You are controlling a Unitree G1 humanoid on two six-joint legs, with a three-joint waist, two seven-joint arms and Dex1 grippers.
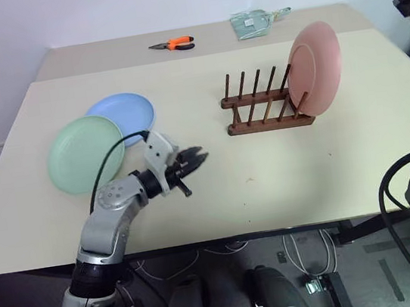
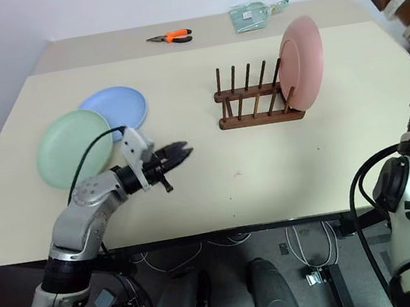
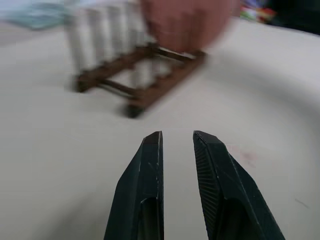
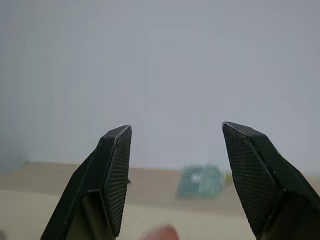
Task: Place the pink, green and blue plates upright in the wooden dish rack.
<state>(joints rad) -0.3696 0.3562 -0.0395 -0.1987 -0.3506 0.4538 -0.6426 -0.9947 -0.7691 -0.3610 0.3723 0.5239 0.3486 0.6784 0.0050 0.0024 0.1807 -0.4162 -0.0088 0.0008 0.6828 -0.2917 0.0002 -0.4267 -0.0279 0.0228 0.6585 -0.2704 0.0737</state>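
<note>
The pink plate (image 1: pixel 315 68) stands upright in the right end of the wooden dish rack (image 1: pixel 264 111). The green plate (image 1: pixel 85 153) lies flat at the table's left, overlapping the blue plate (image 1: pixel 124 111) behind it. My left gripper (image 1: pixel 198 157) hovers low over the table just right of the green plate and points toward the rack. Its fingers are a little apart with nothing between them. In the left wrist view the rack (image 3: pixel 140 75) lies ahead. My right gripper (image 4: pixel 176 131) is open and empty, raised above the pink plate's rim (image 4: pixel 162 234).
Orange-handled pliers (image 1: pixel 174 44) and a green packet (image 1: pixel 252 23) lie on the far table strip behind the rack. Bare tabletop (image 1: pixel 269 175) stretches between the left gripper and the rack. The table's front edge runs just below the left arm.
</note>
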